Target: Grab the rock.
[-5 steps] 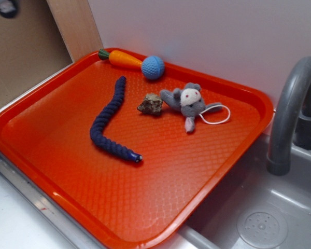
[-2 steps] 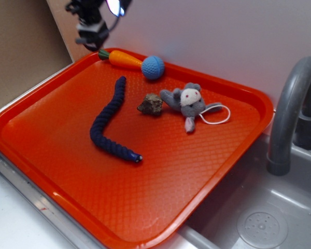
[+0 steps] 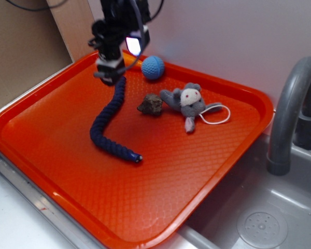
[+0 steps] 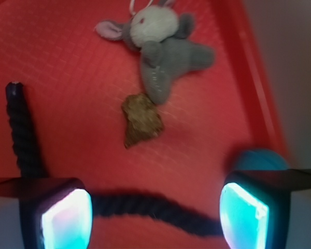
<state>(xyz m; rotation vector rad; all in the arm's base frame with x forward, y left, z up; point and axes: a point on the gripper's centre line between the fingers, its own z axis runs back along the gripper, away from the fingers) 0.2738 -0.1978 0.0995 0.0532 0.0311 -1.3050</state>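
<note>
hovering in the upper left of the exterior frame, the gripper [image 3: 110,72] hangs above the top end of the dark blue rope [image 3: 108,124], its fingers spread wide apart with nothing between them. the rock [image 3: 151,104] sits near the middle of the red tray [image 3: 145,207], just beside the grey plush mouse [image 3: 188,102] on its right and well below the blue ball [image 3: 153,67]. in the wrist view the rock [image 4: 141,120] lies above centre, between the two glowing pads [image 4: 66,218]. to do this well, i'd shift toward the rock until it sits midway between the pads, then descend straight, keeping clear of the mouse's arm and the rope so only the rock gets pinched.
</note>
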